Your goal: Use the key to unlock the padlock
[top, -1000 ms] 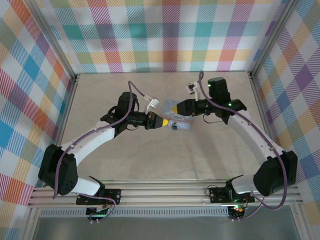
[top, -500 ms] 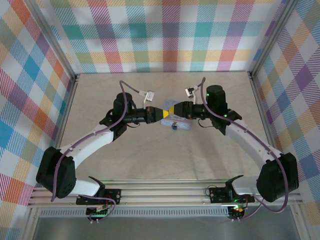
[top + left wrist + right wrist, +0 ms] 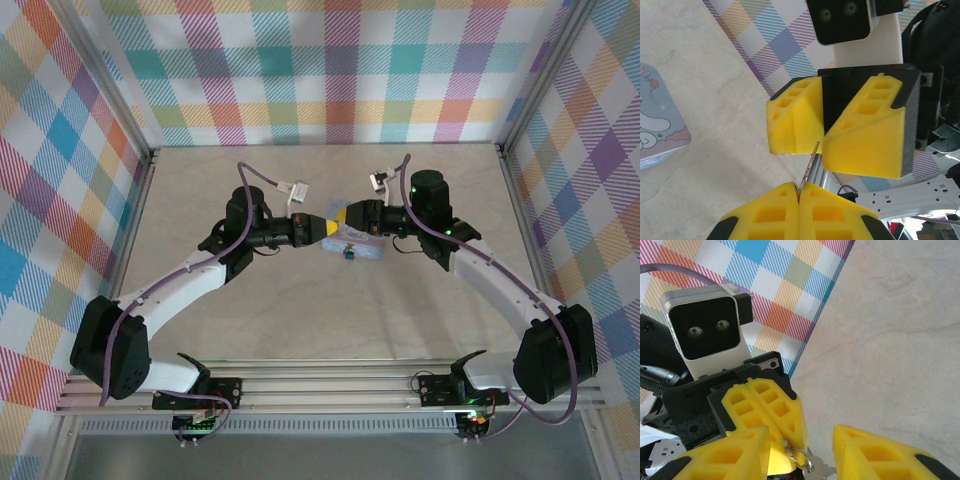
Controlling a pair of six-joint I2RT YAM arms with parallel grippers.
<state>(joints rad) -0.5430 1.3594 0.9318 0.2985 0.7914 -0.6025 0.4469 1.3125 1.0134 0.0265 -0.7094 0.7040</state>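
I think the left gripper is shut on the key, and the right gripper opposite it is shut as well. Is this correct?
Not quite. The left gripper is shut on the key, but the right gripper is open: the right wrist view shows its fingers standing apart.

Top view looks down from behind — the close wrist views face each other.
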